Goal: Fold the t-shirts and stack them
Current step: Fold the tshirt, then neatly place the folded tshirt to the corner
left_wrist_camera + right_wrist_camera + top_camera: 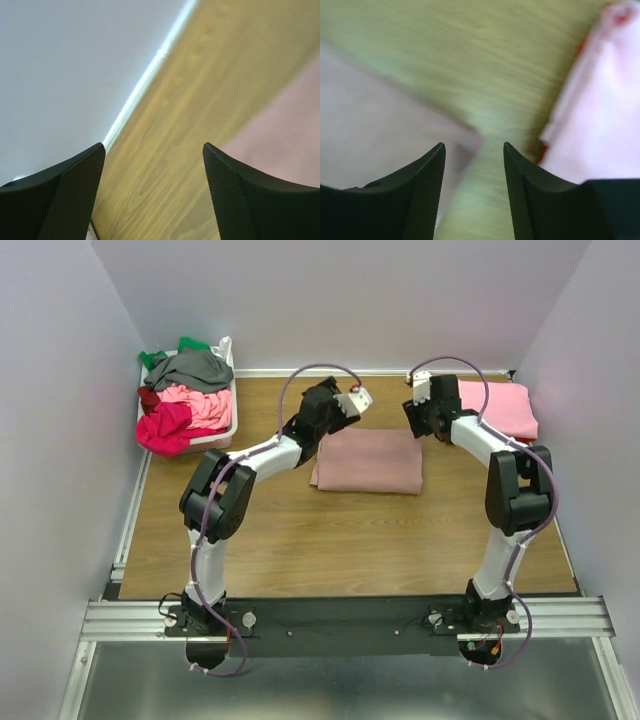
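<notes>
A folded dusty-pink t-shirt [368,461] lies flat in the middle of the table, print hidden. It also shows in the left wrist view [285,135] and the right wrist view [375,120]. A folded bright pink t-shirt [497,408] lies at the back right, seen in the right wrist view [600,110] with a red edge under it. My left gripper [338,410] is open and empty above the dusty-pink shirt's far left corner. My right gripper [420,418] is open and empty above its far right corner, between the two folded shirts.
A white basket [226,430] at the back left holds a heap of grey, green, pink and red t-shirts [185,395]. Walls close the table at the back and both sides. An aluminium rail [340,615] runs along the near edge.
</notes>
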Robot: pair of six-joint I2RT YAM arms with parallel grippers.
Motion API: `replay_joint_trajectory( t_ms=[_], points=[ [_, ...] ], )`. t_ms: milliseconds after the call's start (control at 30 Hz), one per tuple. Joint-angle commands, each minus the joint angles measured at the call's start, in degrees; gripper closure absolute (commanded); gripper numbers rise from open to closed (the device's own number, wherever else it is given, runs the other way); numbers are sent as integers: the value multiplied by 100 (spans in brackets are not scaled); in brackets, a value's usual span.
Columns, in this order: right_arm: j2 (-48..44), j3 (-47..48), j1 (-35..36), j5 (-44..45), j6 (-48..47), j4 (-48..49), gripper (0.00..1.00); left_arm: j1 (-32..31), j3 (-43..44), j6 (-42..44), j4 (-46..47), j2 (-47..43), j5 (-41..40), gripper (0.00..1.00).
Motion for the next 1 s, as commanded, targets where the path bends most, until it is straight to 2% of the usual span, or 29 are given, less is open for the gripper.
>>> replay_joint_trajectory(
  t_ms=[0, 100, 133, 167, 233, 267, 300, 367, 467, 600, 700, 967],
  points=[
    [323, 480, -64, 1939, 1234, 762, 41, 3, 837, -1460, -179, -45, -2003, 4],
    [43, 218, -213, 1519, 1409, 744, 40, 38, 865, -1971, -161, -431, -2881, 2],
    [-63, 121, -240, 1317, 1410, 727, 37, 73, 830, -2112, -257, -563, -2885, 2],
    [-281, 33, -301, 1089, 1410, 657, 32, 109, 795, -2374, -615, -878, -2711, 2],
    [-520, -239, -398, -42, 1296, 210, 23, 240, 619, -2657, -1212, -1196, -1903, 1],
    [-730, -354, -503, -1022, 1174, -105, 14, 284, 479, -2858, -1425, -1493, -1169, 3],
    [-810, -477, -547, -1406, 1190, -213, 11, 328, 365, -2939, -1584, -1661, -840, 8],
    [-829, -732, -583, -2057, 1391, -528, 7, 355, -90, -3254, -1839, -2143, -312, 9],
    [-645, -838, -618, -2402, 1734, -732, 7, 355, -672, -3396, -1893, -2855, 129, 16],
    [-285, -970, -662, -2798, 2331, -750, 8, 355, -1865, -3572, -1884, -3770, 507, 17],
    [32, -865, -662, -2746, 2526, -750, 10, 355, -2586, -3607, -1797, -4474, 824, 17],
    [305, -1058, -662, -2841, 2640, -750, 14, 346, -3512, -3563, -1796, -5591, 991, 17]
  ],
)
